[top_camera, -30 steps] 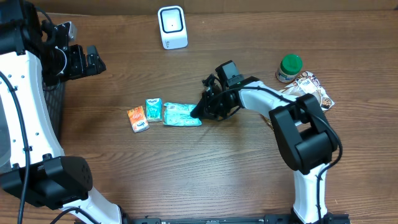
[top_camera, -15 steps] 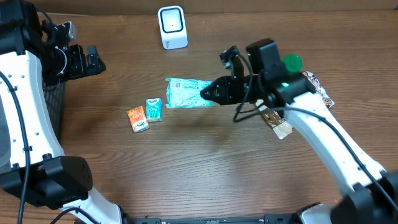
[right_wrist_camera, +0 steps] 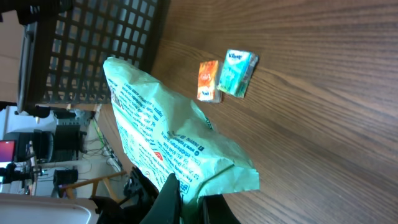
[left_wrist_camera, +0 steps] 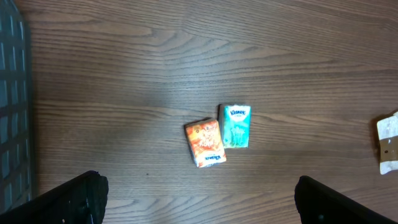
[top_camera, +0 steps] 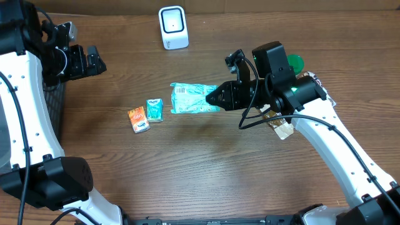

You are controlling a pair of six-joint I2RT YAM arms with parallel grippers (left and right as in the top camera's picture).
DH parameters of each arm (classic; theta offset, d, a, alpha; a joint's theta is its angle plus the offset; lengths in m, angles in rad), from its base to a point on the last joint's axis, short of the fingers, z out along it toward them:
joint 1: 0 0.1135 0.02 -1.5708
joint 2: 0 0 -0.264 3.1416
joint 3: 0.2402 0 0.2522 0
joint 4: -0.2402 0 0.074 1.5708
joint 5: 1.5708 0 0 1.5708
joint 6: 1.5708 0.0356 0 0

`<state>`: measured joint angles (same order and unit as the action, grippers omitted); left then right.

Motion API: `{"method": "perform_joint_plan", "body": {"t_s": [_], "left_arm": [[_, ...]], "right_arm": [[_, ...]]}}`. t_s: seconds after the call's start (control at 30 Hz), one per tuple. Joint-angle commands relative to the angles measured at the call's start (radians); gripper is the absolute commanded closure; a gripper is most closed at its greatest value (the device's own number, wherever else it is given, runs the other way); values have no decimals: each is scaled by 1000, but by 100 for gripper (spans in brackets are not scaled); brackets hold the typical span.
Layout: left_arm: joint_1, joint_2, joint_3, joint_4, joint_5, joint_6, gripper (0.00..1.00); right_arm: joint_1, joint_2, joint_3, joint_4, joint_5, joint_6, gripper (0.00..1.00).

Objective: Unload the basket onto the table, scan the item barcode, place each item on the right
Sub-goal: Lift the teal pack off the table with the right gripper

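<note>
Teal Kleenex pack (left_wrist_camera: 235,126) beside orange pack (left_wrist_camera: 205,143)

I work in a robot lab dressed up as a shop till. The green pack (top_camera: 194,99) pinched in my right gripper (top_camera: 211,98) is printed shop goods, and so are the two tissue packs (top_camera: 154,109) lying on the wooden table (top_camera: 187,181) just past its far end. Off to one side of the jaws, near the table's back edge, stands a white barcode scanner (top_camera: 173,27). Farther out than the tissue packs stands a black wire basket (right_wrist_camera: 93,43) (a shopper's kind), and behind it my wrist camera catches a lit screen (right_wrist_camera: 7,152) and loose cables (right_wrist_camera: 102,146).
</note>
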<state>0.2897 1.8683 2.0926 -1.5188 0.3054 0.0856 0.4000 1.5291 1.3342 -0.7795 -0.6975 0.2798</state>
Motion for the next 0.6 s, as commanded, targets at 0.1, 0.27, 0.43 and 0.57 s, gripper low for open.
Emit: {"method": "perform_joint_plan", "body": {"t_s": [0.1,0.27,0.43,0.57], "left_arm": [[3,-2,9,2,-2,16,0],[3,-2,9,2,-2,16,0],[3,-2,9,2,-2,16,1],[3,-2,9,2,-2,16,0]], "right_arm": [[2,-30,8,-13,1,-23,96],[2,-30,8,-37,0,-23,96],[3,-30,8,-45,0,-23,96],[3,-30,8,-34,22,-24,96]]}}
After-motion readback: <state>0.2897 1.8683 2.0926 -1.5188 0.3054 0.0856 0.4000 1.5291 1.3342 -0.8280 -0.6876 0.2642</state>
